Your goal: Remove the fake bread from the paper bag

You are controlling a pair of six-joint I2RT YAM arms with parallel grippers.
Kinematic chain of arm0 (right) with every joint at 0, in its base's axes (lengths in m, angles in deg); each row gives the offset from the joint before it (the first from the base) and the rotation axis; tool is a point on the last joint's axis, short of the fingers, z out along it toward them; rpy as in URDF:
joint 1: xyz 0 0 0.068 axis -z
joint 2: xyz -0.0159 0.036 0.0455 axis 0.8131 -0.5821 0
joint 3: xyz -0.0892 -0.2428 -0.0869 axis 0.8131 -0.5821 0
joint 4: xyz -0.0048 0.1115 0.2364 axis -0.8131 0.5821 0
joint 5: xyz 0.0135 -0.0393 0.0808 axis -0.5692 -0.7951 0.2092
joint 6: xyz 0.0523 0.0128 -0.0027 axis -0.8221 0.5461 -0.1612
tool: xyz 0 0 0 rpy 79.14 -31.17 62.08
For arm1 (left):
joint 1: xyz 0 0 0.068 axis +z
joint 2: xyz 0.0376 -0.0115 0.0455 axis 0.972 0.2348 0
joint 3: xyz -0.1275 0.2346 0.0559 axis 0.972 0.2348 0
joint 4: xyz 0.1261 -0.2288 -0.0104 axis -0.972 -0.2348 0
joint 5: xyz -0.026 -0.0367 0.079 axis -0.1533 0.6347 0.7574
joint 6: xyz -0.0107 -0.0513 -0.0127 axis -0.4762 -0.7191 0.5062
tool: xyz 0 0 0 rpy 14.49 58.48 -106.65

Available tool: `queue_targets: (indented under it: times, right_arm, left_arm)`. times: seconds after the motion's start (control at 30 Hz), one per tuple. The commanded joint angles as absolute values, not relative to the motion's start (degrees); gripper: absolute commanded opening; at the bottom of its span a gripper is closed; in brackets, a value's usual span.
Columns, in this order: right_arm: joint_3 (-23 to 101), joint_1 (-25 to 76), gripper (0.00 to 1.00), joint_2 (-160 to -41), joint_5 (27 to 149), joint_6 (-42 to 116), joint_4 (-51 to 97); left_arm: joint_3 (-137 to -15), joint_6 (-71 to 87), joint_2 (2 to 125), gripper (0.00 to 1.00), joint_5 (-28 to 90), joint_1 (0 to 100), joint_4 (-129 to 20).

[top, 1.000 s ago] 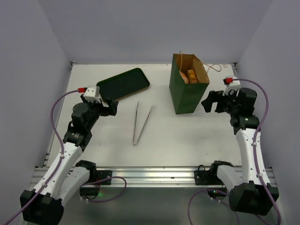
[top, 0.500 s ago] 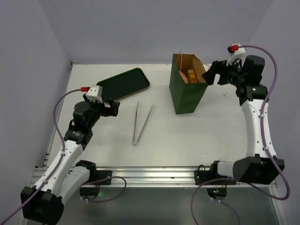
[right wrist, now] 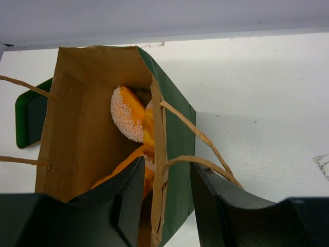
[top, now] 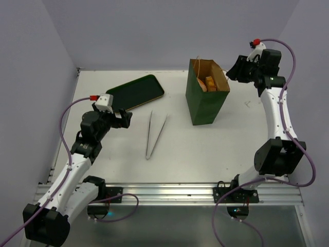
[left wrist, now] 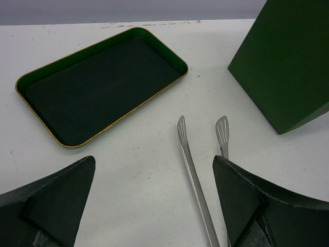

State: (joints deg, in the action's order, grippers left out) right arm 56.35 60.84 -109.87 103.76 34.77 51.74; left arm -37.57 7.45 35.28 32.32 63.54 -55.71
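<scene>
The paper bag [top: 204, 105] stands upright at the back right, dark green outside and brown inside. Orange fake bread [top: 208, 82] fills its bottom; in the right wrist view a sugared orange piece [right wrist: 128, 115] lies on top. My right gripper [top: 233, 71] hangs beside the bag's right rim. Its jaws are part open, with both fingers outside the bag's right wall [right wrist: 163, 154], by the string handle. My left gripper [top: 123, 117] stands wide open and empty, well above the table, left of the bag.
A dark green flat tray [top: 134, 91] lies empty at the back left. Metal tongs [top: 154, 133] lie mid-table, right in front of the left gripper [left wrist: 154, 206]. The bag's string handles [right wrist: 201, 139] arch outward beside my right fingers.
My right arm has swung up and back from the table beside the bag to its right rim. Its jaws have narrowed beside the bag wall. The left arm has not moved.
</scene>
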Motion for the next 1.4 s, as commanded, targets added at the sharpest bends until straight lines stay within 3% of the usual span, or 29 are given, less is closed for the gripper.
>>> queue_targets:
  times: [0.0, 0.5, 0.6, 0.8, 1.17, 1.37]
  right_arm:
    - [57.2, 60.7, 0.44, -110.0, 102.7, 37.2, 51.5]
    - [58.2, 56.3, 0.47, -115.0, 99.0, 43.3, 54.8]
    - [58.6, 55.5, 0.42, -115.7, 97.9, 43.3, 55.2]
    - [59.3, 54.8, 0.01, -116.0, 96.6, 45.6, 55.1]
    - [64.1, 54.8, 0.0, -110.9, 88.3, 50.3, 51.9]
    - [56.5, 54.8, 0.0, -104.3, 82.5, 56.9, 44.8]
  left_arm:
    - [-40.5, 8.6, 35.3, 1.0, 31.2, 63.5, -55.0]
    - [-40.5, 8.7, 35.3, 1.0, 30.7, 63.5, -55.0]
    - [-40.4, 8.8, 35.3, 1.0, 30.6, 63.5, -55.0]
    - [-40.5, 8.7, 35.2, 1.0, 30.2, 63.5, -55.0]
    - [-39.9, 7.6, 38.6, 1.0, 15.7, 62.7, -51.7]
    - [-40.4, 7.5, 40.2, 1.0, 13.5, 61.6, -52.0]
